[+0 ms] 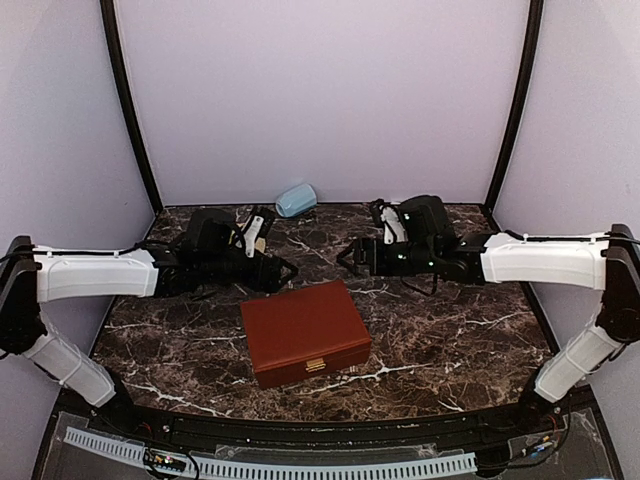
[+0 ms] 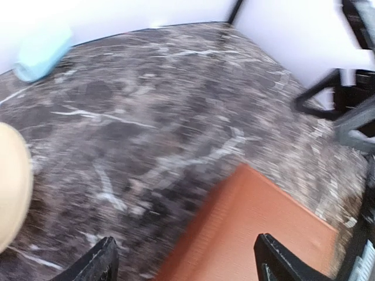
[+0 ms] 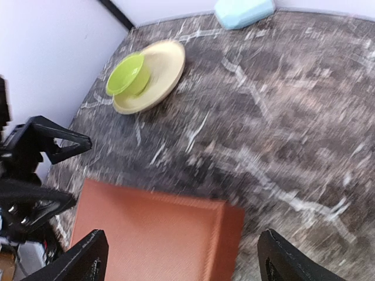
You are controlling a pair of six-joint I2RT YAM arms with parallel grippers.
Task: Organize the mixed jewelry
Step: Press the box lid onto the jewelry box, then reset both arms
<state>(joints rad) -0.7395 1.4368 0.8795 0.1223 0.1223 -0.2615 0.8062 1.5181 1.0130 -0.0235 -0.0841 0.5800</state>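
A dark marble table (image 1: 450,330) veined in white fills the workspace, enclosed by pale walls. The two white arms reach in from either side, the left arm (image 1: 95,275) and the right arm (image 1: 540,258) both angled toward the middle, their black wrists facing each other above the far edge of the case. The reddish-brown case (image 1: 305,332) sits near the centre of the table with its lid shut and its small gold clasp (image 1: 315,365) turned toward the near edge. In the right wrist view a pale yellow plate (image 3: 167,64) lies on the table's left side, near the wall. The left gripper (image 2: 187,260) hangs over a corner of the case with its fingers spread wide and nothing between them; the right gripper (image 3: 181,257) is likewise spread wide and empty above the case's lid. A pale blue rounded object (image 1: 296,200) rests against the back wall. A lime-green bowl (image 3: 126,75) stands on the plate, toward its left rim. Where the mixed jewelry lies cannot be told from these views.
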